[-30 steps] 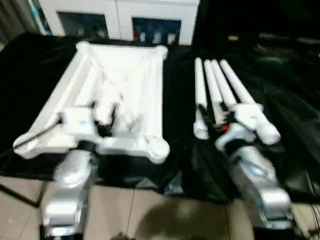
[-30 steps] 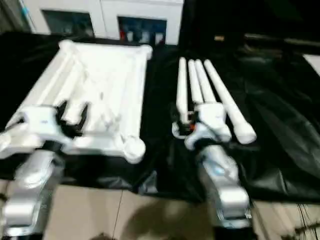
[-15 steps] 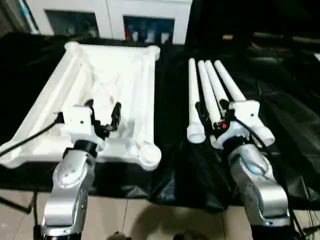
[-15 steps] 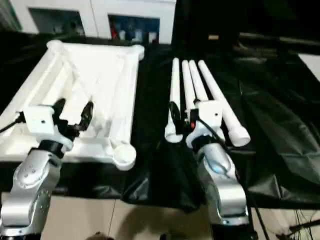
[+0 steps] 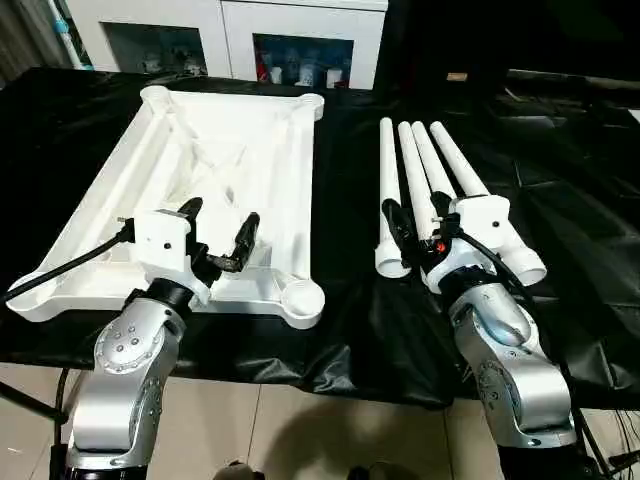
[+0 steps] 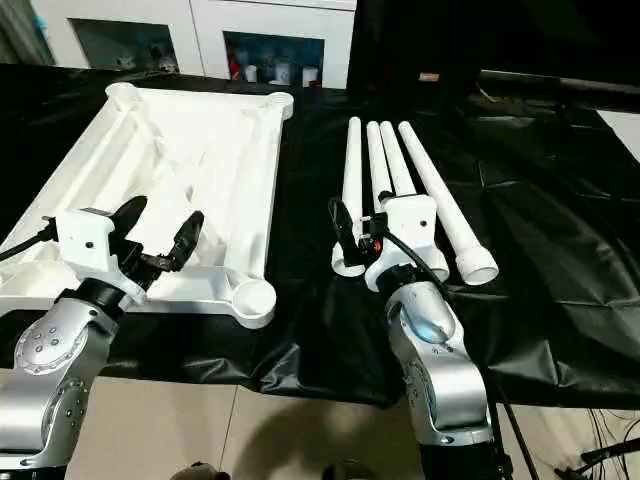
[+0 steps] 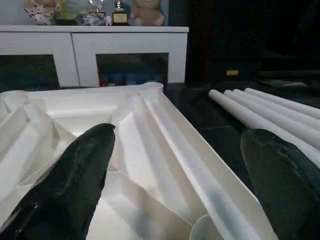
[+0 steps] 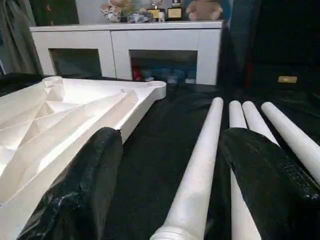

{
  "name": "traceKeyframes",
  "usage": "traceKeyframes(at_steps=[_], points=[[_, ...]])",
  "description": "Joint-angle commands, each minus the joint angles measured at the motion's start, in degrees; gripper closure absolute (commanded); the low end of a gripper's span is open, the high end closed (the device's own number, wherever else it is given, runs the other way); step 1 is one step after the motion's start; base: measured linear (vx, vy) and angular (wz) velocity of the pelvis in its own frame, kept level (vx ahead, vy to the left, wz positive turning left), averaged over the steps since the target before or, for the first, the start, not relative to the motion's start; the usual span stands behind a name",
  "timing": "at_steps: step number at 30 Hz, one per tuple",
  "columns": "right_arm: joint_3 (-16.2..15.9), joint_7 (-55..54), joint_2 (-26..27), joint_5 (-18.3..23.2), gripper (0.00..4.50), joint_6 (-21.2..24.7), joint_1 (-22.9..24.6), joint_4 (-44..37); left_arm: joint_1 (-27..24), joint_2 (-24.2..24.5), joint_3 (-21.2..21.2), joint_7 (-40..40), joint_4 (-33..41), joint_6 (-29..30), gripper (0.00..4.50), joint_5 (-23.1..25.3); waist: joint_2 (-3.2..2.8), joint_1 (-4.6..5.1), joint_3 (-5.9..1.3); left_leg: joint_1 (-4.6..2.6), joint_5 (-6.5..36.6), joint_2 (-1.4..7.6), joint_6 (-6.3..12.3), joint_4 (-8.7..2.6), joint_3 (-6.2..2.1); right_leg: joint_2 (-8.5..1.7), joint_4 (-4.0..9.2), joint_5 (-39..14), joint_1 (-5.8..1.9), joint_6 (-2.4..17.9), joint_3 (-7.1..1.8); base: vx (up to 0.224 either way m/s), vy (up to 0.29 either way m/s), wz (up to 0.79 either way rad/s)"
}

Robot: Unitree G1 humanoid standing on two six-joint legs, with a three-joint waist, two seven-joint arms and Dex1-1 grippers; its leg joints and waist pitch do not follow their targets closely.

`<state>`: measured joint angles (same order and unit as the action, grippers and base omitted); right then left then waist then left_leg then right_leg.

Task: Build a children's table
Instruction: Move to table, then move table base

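The white tabletop lies upside down on the left, ribbed underside up, with round sockets at its corners. Four white legs lie side by side to its right, flared ends toward me. My left gripper hovers open over the tabletop's near end, nothing between its fingers. My right gripper stands open over the near ends of the legs. In the right wrist view the leftmost leg runs between the spread fingers, not gripped.
A black cloth covers the work table, hanging over its front edge. A white cabinet with toys on top stands behind it. Tiled floor shows in front, between my forearms.
The camera has shifted and the view has steadied. My left gripper's fingers have spread much wider over the tabletop. The right gripper has opened slightly above the legs.
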<state>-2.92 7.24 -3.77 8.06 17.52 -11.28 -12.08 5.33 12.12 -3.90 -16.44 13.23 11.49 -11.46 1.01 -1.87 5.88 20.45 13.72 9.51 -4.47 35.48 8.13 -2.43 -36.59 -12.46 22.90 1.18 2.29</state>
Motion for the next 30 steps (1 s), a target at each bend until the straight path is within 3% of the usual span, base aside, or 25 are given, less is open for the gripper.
traceKeyframes(at_steps=[1,2,3,4,5,7,8,10,13,16,19,22,25,30], points=[[-3.85,11.63,-7.96,-0.4,1.0,1.58,-3.05,-0.49,0.94,7.74,4.41,-12.24,-1.94,-1.2,0.06,0.11,-0.25,-0.31,-2.99,0.25,2.12,2.43,1.78,-4.86,-1.0,-4.4,4.3,-0.41,-3.36,9.26,-3.32,0.0,0.0,0.0],[-5.82,18.32,-12.3,0.2,1.0,2.01,-4.47,-0.97,1.51,11.77,6.4,-18.34,-3.74,-2.7,0.06,0.8,-0.4,0.05,-3.05,0.19,0.71,2.65,2.4,-4.68,-0.71,-4.42,3.77,2.23,-3.09,9.24,-3.54,0.0,0.0,0.0],[-8.71,28.53,-18.72,1.22,1.0,2.28,-6.44,-1.64,2.26,17.57,9.01,-27.52,-6.54,-4.44,0.06,1.33,-0.34,-0.02,-2.65,0.1,2.08,2.46,2.99,-4.82,-0.79,-4.31,4.25,0.78,-2.92,9.23,-3.37,0.0,0.0,0.0],[-9.99,32.83,-21.49,1.47,1.0,2.28,-7.2,-1.9,2.67,20.42,10.36,-31.91,-7.83,-5.69,0.06,1.86,-0.44,-0.03,-2.77,-0.22,2.95,2.68,4.19,-4.8,-0.66,-4.56,4.0,-0.39,-3.07,9.15,-3.58,0.0,0.0,0.0],[-11.18,36.08,-23.6,1.22,1.0,1.35,-7.53,-2.09,3.13,22.59,11.27,-35.38,-8.95,-6.72,0.06,2.23,-0.15,0.05,-2.61,-0.06,2.69,2.62,4.74,-4.78,-0.62,-4.67,4.1,-0.04,-3.07,9.32,-3.63,0.0,0.0,0.0],[-11.9,37.89,-24.8,0.96,1.0,0.68,-7.7,-2.19,3.43,23.83,11.79,-37.34,-9.6,-7.32,0.33,2.48,-0.52,-0.04,-3.0,-0.31,0.09,3.08,5.54,-4.75,-0.33,-5.25,3.8,3.06,-3.15,11.74,-3.6,0.0,0.0,0.0],[-12.82,40.19,-26.34,0.78,1.0,0.54,-8.46,-2.02,4.41,26.07,13.29,-41.04,-10.88,-8.09,0.41,3.63,-0.32,0.02,-3.09,-0.3,-1.06,3.07,5.88,-4.69,-0.26,-5.25,3.67,5.17,-3.21,12.65,-3.64,0.0,0.0,0.0],[-12.88,40.44,-26.48,0.85,1.0,0.67,-8.67,-1.93,4.66,26.49,13.6,-42.13,-11.14,-8.04,0.41,3.62,-0.3,0.04,-3.31,-0.21,-5.13,3.07,7.55,-4.45,-0.2,-5.11,2.95,11.58,-3.26,15.01,-3.47,0.0,0.0,0.0],[-13.3,40.96,-26.84,1.23,1.0,0.57,-10.16,-0.91,6.72,27.37,14.21,-43.69,-13.59,-8.41,0.77,3.41,-0.3,-0.03,-3.19,-0.3,-3.65,3.2,7.5,-4.6,-0.15,-5.17,3.12,9.16,-3.36,16.31,-3.36,0.0,0.0,0.0],[-13.34,40.92,-26.78,1.58,1.0,0.0,-11.2,0.62,8.59,27.49,14.12,-43.83,-17.02,-9.71,0.85,2.47,-0.43,-0.01,-2.98,-0.45,-0.82,3.23,6.15,-4.79,-0.01,-5.28,3.55,4.45,-3.27,16.4,-3.44,0.0,0.0,0.0],[-12.58,41.4,-26.13,1.18,1.0,-0.14,-10.64,1.13,8.73,26.36,11.61,-44.27,-18.3,-9.38,1.28,0.38,-0.34,-0.02,-3.14,-0.37,-0.46,3.3,5.05,-4.78,0.08,-5.28,3.48,4.28,-3.45,16.6,-3.5,0.0,0.0,0.0],[-12.11,40.51,-25.4,1.5,1.0,0.14,-9.58,0.51,7.88,25.42,10.07,-43.59,-17.28,-8.18,1.39,-1.21,-0.27,-0.03,-3.34,-0.33,-1.78,3.35,5.49,-4.67,0.17,-5.27,3.29,6.81,-3.5,16.8,-3.53,0.0,0.0,0.0],[-11.36,39.15,-24.45,2.01,1.0,0.62,-9.1,0.45,7.67,24.6,8.92,-43.34,-17.55,-7.17,1.73,-2.7,-0.23,-0.09,-3.24,-0.34,-1.27,3.35,5.61,-4.72,0.23,-5.22,3.4,5.57,-3.38,16.74,-3.5,0.0,0.0,0.0],[-11.76,40.48,-24.55,3.58,1.0,1.54,-8.61,0.57,8.51,26.8,10.95,-45.99,-19.64,-8.51,2.12,-1.34,-0.3,-0.18,-3.31,-0.42,-0.83,3.35,5.47,-4.79,0.29,-5.14,3.5,4.0,-3.35,15.94,-3.49,0.0,0.0,0.0]])
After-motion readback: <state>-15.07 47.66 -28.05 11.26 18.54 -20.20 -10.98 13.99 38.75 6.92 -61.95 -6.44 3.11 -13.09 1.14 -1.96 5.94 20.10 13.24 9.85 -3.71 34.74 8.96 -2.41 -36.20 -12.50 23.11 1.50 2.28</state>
